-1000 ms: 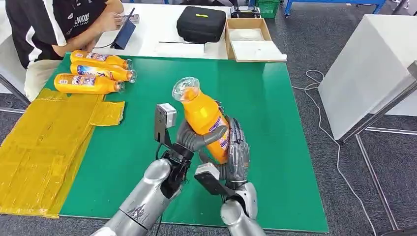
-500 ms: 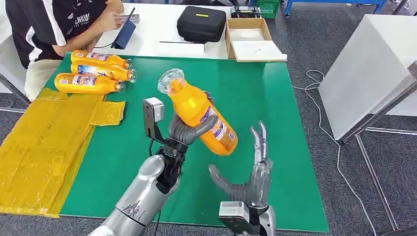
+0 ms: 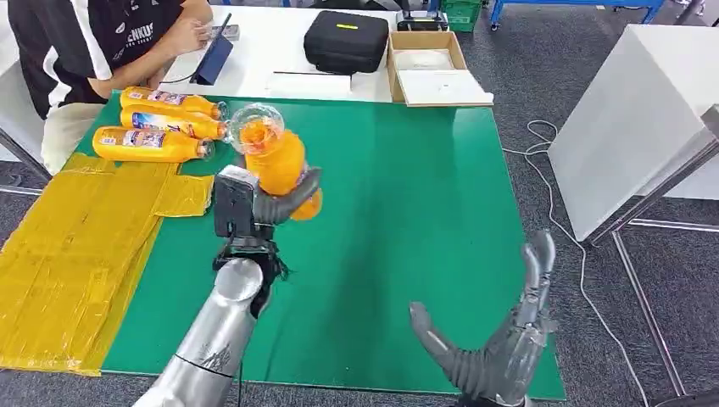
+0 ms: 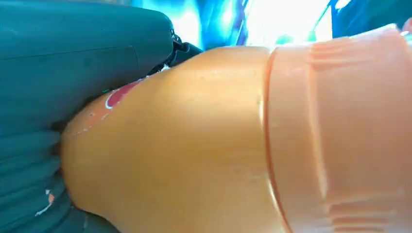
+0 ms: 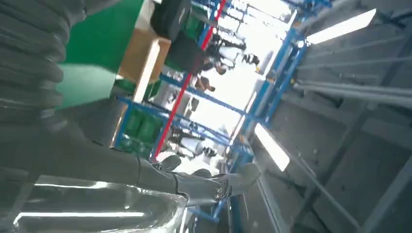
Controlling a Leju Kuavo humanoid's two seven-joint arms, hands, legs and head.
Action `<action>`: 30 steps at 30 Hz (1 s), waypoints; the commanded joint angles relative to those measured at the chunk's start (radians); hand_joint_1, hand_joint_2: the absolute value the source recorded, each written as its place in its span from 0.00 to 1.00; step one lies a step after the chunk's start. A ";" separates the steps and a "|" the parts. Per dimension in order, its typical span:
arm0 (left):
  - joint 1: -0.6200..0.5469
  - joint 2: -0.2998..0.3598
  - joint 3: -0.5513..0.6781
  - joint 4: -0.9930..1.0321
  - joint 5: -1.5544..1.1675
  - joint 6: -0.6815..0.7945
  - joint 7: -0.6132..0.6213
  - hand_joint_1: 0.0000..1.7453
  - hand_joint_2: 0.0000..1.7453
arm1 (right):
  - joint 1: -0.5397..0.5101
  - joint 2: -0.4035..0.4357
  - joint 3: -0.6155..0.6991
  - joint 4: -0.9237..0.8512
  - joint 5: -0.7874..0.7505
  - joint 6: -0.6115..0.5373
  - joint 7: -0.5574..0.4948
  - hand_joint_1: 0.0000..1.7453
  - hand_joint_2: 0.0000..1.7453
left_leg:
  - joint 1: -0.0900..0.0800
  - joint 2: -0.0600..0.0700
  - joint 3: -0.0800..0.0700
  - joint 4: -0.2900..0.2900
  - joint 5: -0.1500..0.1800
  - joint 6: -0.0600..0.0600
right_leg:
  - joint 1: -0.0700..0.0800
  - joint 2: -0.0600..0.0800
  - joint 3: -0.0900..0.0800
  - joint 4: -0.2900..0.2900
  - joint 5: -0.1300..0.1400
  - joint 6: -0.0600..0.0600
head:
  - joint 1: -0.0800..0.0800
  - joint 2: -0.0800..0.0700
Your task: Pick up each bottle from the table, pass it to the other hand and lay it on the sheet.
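Note:
My left hand [image 3: 273, 203] grips an orange bottle [image 3: 275, 161] with a clear neck, held above the green table [image 3: 407, 195] and tilted toward the far left. In the left wrist view the orange bottle [image 4: 204, 145] sits pressed against the grey palm. Three more orange bottles [image 3: 161, 124] lie side by side at the table's far left corner. A yellow sheet [image 3: 76, 246] covers the table's left edge. My right hand [image 3: 500, 348] hangs open near the front right edge, fingers spread and holding nothing; its fingers [image 5: 194, 187] point into the room in the right wrist view.
A person [image 3: 102, 42] sits at the far left behind the bottles, by a white table with a black case [image 3: 348, 41] and a cardboard box [image 3: 432, 68]. A white table [image 3: 636, 119] stands to the right, with cables on the grey floor.
My right hand let go of the bottle and dropped back to the front right edge. My left hand carried the bottle up and to the left, toward the sheet.

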 commanded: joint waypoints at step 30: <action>-0.023 0.562 0.111 0.691 -1.215 0.307 0.504 1.00 1.00 | 0.202 -0.138 -0.438 -0.052 -0.315 0.174 -0.067 0.00 1.00 | 0.001 0.003 0.003 -0.001 -0.002 -0.003 | 0.001 0.002 -0.001 -0.001 -0.002 -0.002 | 0.000 0.000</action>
